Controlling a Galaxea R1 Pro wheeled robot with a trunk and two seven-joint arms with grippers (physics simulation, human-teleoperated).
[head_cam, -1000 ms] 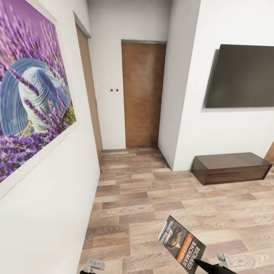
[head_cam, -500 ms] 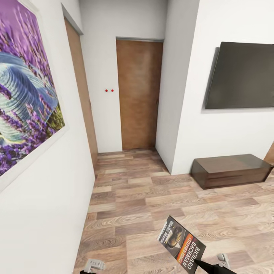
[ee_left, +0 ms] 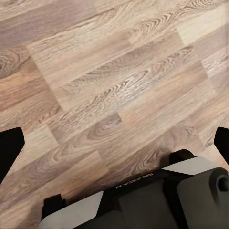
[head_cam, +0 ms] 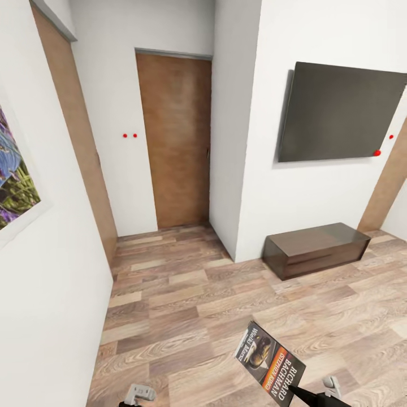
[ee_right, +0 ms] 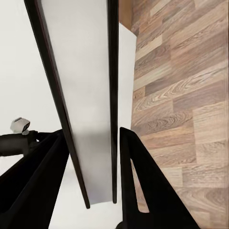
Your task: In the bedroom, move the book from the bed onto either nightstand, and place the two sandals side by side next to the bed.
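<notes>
While the robot faces a hallway, the book (head_cam: pixel 269 362) rides clamped in the right claw (ee_right: pixel 95 171).

Right claw's fingers squeeze the paperback's lower edge, cover tilted up above the plank floor (head_cam: pixel 186 294). Left claw (ee_left: pixel 114 143) hangs over bare planks, fingers spread wide apart. Well beyond the right claw: a long dark cabinet (head_cam: pixel 316 249) under a wall screen (head_cam: pixel 339 116), and a wooden door (head_cam: pixel 175 141).

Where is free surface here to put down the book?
The low dark cabinet under the wall screen has a bare top. Wood floor lies open between left wall and cabinet. The right gripper holds the book.
</notes>
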